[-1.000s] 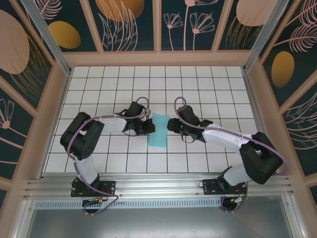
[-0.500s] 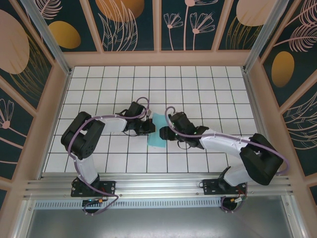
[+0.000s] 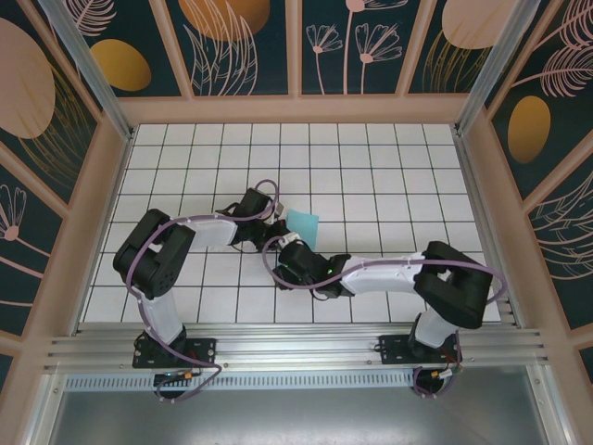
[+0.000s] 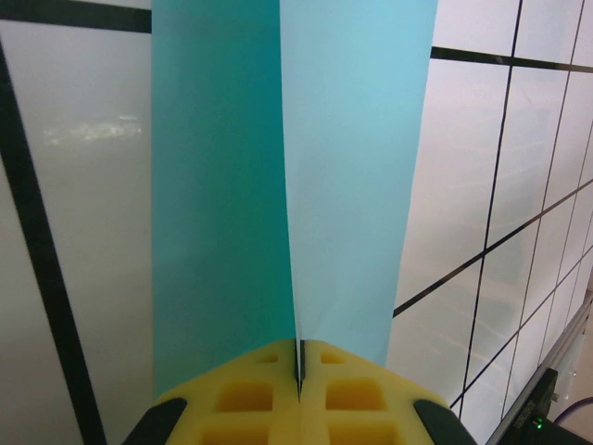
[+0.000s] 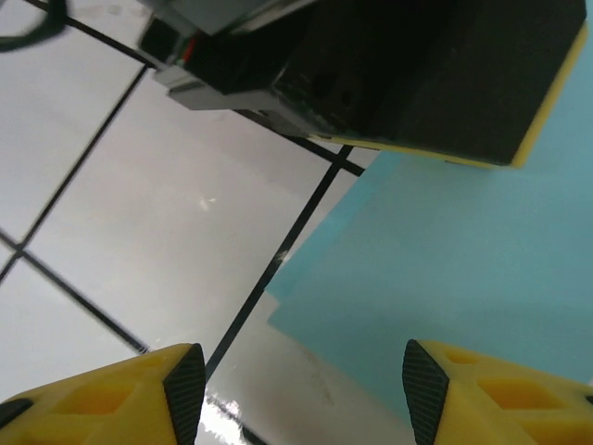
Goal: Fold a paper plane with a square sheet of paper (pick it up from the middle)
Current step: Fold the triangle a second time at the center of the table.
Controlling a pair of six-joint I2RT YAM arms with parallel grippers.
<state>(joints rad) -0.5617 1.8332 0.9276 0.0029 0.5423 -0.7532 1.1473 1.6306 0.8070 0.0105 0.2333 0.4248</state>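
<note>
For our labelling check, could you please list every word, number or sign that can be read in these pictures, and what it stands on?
None: no readable text anywhere.
The teal paper is plain and unmarked.
The white table carries only black grid lines.
The wall panels show leaf and flower drawings, no writing.

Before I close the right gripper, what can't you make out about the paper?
- Top external: the right arm covers the near part of the sheet of paper, so its near edge is hidden.
- Left wrist: the sheet runs off the top edge. The left gripper, shut on it, hides the pinched strip.
- Right wrist: the sheet is cut off at the right edge. Whether it lies between the fingers of the open right gripper is unclear.
</note>
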